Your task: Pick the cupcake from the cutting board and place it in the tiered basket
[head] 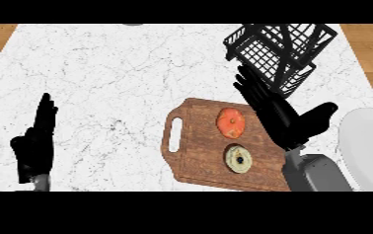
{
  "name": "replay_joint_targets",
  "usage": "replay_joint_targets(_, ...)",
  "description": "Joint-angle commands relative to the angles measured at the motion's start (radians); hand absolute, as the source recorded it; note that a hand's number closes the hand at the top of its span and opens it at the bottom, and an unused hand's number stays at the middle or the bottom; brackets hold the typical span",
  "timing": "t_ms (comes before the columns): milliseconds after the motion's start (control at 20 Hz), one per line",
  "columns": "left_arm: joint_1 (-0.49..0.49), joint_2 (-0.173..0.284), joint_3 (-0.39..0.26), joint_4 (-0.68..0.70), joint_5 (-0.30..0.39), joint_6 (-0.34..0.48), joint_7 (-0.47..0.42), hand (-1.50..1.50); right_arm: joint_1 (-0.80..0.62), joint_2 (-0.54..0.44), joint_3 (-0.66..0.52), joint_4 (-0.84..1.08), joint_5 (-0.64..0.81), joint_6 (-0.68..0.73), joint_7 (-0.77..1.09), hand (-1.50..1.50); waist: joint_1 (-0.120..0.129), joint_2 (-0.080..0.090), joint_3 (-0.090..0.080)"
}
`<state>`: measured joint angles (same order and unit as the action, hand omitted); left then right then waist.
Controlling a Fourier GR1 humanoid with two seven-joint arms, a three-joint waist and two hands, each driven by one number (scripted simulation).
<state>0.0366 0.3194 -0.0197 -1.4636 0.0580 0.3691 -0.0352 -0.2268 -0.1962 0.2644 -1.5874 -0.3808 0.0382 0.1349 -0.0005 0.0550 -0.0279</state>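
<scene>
Right hand (285, 115): one, black, on a grey forearm (317, 173) entering from the lower edge. Fingers straight and spread, pointing up and away toward the basket; thumb splayed out to its right side. Holds nothing. It hovers over the right-hand portion of the cutting board, apart from both items lying there.

Cupcake (238, 159): one, pale with a darker centre as seen from above. Lies on the cutting board, just left of the right hand's wrist and below its fingers, not touching the hand.

Round orange-red item (232, 122): one, kind not determinable. Lies on the same board, immediately left of the right hand's palm, farther up the board than the cupcake and separate from it.

Cutting board (197, 149): one, brown wood, with a slotted handle on the side far from the right hand. Lies flat on the counter, partly under the hand.

Tiered basket (280, 50): one, black wire mesh, standing beyond the right hand's fingertips; the fingertips are near its lower tier, contact not determinable. Contents not visible.

Left hand (35, 141): one, black, well to the left of the right hand, resting open with fingers up near the lower left edge. Holds nothing.

White rounded object (358, 141): one, cut off by the edge, just right of the right hand's thumb.

Counter (109, 75): one, white marble pattern, carrying all of the above.
</scene>
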Motion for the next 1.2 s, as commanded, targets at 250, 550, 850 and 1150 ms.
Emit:
replay_joint_targets(250, -0.092, 0.106, -0.031, 0.031, -0.083, -0.085, -0.022, 0.0, 0.183, -0.018, -0.103, -0.162, 0.078, -0.175, -0.063, 1.5, -0.039, -0.06, 0.027)
replay_joint_targets(550, -0.097, 0.11, -0.048, -0.043, -0.052, -0.113, 0.088, 0.0, 0.396, -0.047, -0.181, -0.075, 0.372, -0.564, -0.008, -1.5, -0.057, -0.066, 0.026)
replay_joint_targets(850, -0.129, 0.109, -0.039, -0.009, -0.05, -0.149, 0.08, 0.0, 0.612, -0.224, -0.073, -0.477, 0.508, -0.492, 0.236, -1.5, -0.027, -0.061, 0.024)
replay_joint_targets(1150, -0.166, 0.074, -0.084, 0.012, -0.082, -0.142, 0.078, 0.0, 0.52, -0.472, -0.018, -0.579, 0.552, -0.236, 0.542, -1.5, 0.0, -0.05, 0.021)
